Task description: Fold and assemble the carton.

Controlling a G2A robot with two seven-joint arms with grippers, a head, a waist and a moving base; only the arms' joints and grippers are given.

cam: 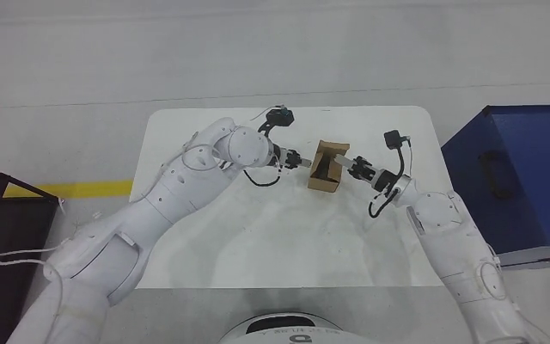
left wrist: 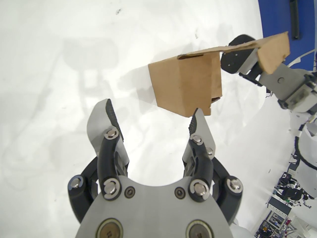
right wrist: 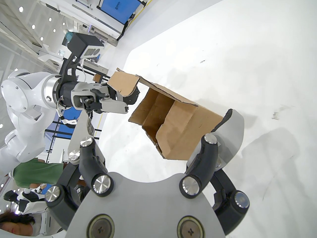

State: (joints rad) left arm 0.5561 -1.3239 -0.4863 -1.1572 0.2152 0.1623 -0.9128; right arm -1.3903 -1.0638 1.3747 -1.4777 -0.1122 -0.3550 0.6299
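Observation:
A small brown carton (cam: 329, 166) stands on the white table (cam: 258, 249) between my two grippers, its mouth open and its lid flap (right wrist: 123, 82) raised. My left gripper (left wrist: 153, 107) is open just short of the carton's closed wall (left wrist: 188, 85), with nothing between its fingers. On the opposite side my right gripper (right wrist: 157, 121) is open too. One of its fingertips (right wrist: 231, 118) lies close against the carton's side (right wrist: 190, 127). From above, the left gripper (cam: 302, 160) and right gripper (cam: 346, 162) flank the box. The inside (right wrist: 153, 110) holds nothing.
A blue bin (cam: 507, 172) stands off the table's right edge and a dark frame (cam: 17, 215) off the left. The table's near half is bare white surface. Yellow floor tape (cam: 94, 187) runs behind the left arm.

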